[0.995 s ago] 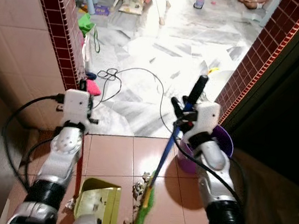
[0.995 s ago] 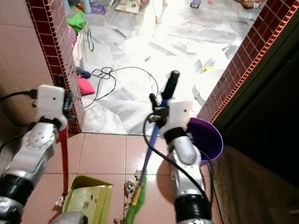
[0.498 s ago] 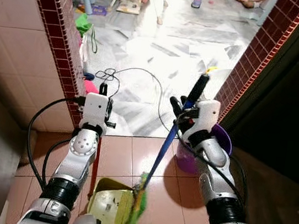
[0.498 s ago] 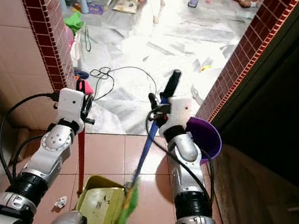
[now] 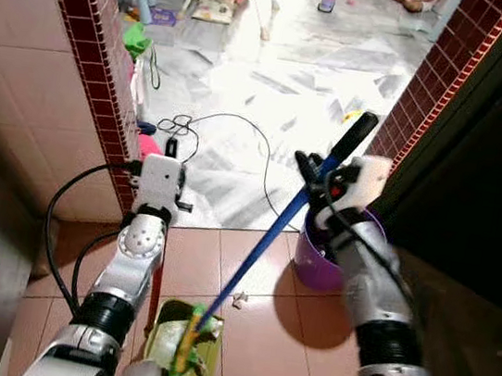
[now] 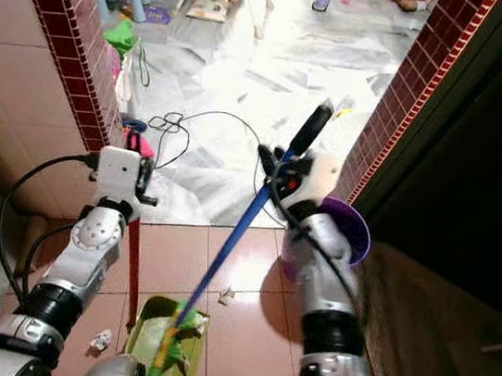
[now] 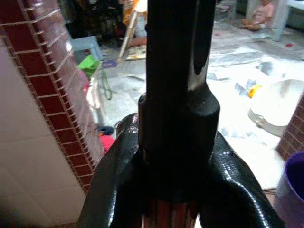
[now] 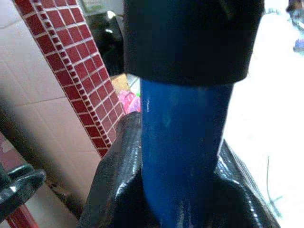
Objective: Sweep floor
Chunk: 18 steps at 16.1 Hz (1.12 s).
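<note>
The broom head [image 5: 185,352] has swung across from beside the dustpan and now sits right on the dustpan's tray [image 5: 163,344], low in the frame just left of centre, and the handle leans far more steeply than a second ago, its black top grip pushed toward the upper right. The blue broom handle [image 5: 272,238] runs diagonally from that green head up to the right gripper [image 5: 327,182], whose fingers are clamped round the shaft just under the black grip; the right wrist view confirms the fingers [image 8: 118,190] pressed against blue pole. That lean looks deliberate, dragging bristles and litter onto the tray. The left gripper [image 5: 161,196] is closed on the red dustpan handle [image 5: 158,273], holding it upright so the tray's lip stays down on the terracotta floor tiles [image 5: 254,333] and doesn't slide away under the broom's push. One scrap of debris [image 5: 239,297] lies on the tiles just right of the tray, not yet collected, and another bit [image 6: 99,343] sits left of it. Room is tight: the purple bucket [image 5: 320,263] stands close by the right arm near the dark doorway [image 5: 479,164], the brick-edged wall [image 5: 100,64] hems in the left, and a black cable [image 5: 240,130] loops over the pale marble floor beyond the threshold, something a forward stroke could snag.
</note>
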Available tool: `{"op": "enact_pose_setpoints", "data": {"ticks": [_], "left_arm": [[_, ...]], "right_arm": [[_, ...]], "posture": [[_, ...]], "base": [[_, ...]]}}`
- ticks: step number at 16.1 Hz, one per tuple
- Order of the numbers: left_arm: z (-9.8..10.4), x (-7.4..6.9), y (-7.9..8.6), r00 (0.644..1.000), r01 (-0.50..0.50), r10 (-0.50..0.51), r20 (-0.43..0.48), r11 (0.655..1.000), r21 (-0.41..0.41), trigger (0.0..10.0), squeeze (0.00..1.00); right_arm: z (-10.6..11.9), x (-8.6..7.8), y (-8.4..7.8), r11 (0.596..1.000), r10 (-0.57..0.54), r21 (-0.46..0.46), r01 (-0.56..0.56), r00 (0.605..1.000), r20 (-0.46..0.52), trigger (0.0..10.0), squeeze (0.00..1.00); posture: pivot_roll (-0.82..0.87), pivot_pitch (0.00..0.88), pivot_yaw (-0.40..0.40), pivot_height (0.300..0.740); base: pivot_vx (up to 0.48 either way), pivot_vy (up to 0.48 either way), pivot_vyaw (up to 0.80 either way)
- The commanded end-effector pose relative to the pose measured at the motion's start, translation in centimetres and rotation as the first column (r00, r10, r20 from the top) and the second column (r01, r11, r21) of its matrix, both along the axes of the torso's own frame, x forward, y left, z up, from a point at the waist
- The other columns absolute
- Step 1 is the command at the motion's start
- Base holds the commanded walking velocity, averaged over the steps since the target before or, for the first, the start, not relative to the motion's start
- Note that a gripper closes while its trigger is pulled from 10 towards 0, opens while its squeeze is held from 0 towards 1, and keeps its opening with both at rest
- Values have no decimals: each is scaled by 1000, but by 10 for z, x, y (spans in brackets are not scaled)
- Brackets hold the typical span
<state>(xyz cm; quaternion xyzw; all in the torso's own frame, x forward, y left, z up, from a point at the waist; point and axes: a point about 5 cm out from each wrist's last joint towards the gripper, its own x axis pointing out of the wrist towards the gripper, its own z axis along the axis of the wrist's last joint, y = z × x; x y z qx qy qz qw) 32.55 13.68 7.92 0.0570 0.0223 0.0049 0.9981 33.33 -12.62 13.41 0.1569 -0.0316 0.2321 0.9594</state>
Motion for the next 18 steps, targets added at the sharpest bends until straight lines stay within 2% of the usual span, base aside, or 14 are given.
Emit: {"op": "enact_pose_setpoints", "data": {"ticks": [1, 2, 3, 4, 6, 9, 10, 11, 12, 14, 16, 18], "left_arm": [[7, 6, 1, 1000, -9, 9, 27, 1000, 11, 10000, 0], [7, 7, 2, 999, -22, 22, 23, 1000, 10, 10000, 0], [7, 8, 3, 999, -28, 28, 25, 1000, 12, 10000, 0], [7, 9, 6, 998, -54, 54, 20, 999, 8, 10000, 0], [5, 11, 8, 997, -75, 75, 13, 997, 13, 10000, 0], [5, 12, 11, 993, -116, 115, 12, 992, 41, 10000, 0], [4, 13, 18, 985, -170, 169, 18, 983, 70, 10000, 0], [4, 12, 19, 983, -182, 181, 17, 981, 69, 10000, 0], [4, 12, 21, 981, -196, 195, 26, 978, 69, 10000, 0], [3, 12, 24, 979, -205, 204, 23, 978, 42, 10000, 0], [5, 14, 27, 980, -198, 197, 27, 979, 37, 10000, 0], [6, 14, 29, 980, -197, 196, 34, 979, 46, 10000, 0]], "right_arm": [[23, 4, -2, 999, 25, -42, -21, 994, 108, 10000, 0], [30, 4, -7, 996, 28, -92, -14, 988, 153, 10000, 0], [33, 5, -9, 995, 23, -103, -5, 986, 168, 10000, 0], [46, 10, -18, 992, -14, -123, 42, 976, 219, 10000, 0], [62, 16, -27, 986, -61, -132, 101, 959, 278, 10000, 0], [69, 19, -32, 982, -91, -130, 136, 949, 301, 10000, 0], [66, 18, -35, 980, -87, -145, 135, 952, 293, 10000, 0], [65, 18, -36, 980, -89, -144, 135, 954, 287, 10000, 0], [56, 18, -35, 976, -62, -184, 112, 965, 255, 10000, 0], [29, 14, -32, 935, 15, -350, 60, 978, 209, 10000, 0], [18, 10, -29, 917, 44, -398, 42, 978, 204, 10000, 0], [15, 8, -25, 918, 43, -395, 42, 978, 204, 10000, 0]], "posture": [[-96, 5, -31, 740], [-98, 4, -30, 740], [-99, 3, -31, 740], [-103, 0, -31, 740], [-113, 0, -31, 740], [-119, 0, -33, 740], [-119, 0, -35, 740], [-120, 0, -35, 740], [-121, 0, -37, 740], [-116, 0, -38, 740], [-105, 0, -37, 740], [-105, 0, -37, 740]], "base": [[0, 0, 0], [0, 0, 0], [0, 0, 0], [0, 0, 0], [0, 0, 0], [0, 0, 0], [0, 0, 0], [0, 0, 0], [0, 0, 0], [0, 0, 0], [0, 0, 0], [0, 0, 800]]}}
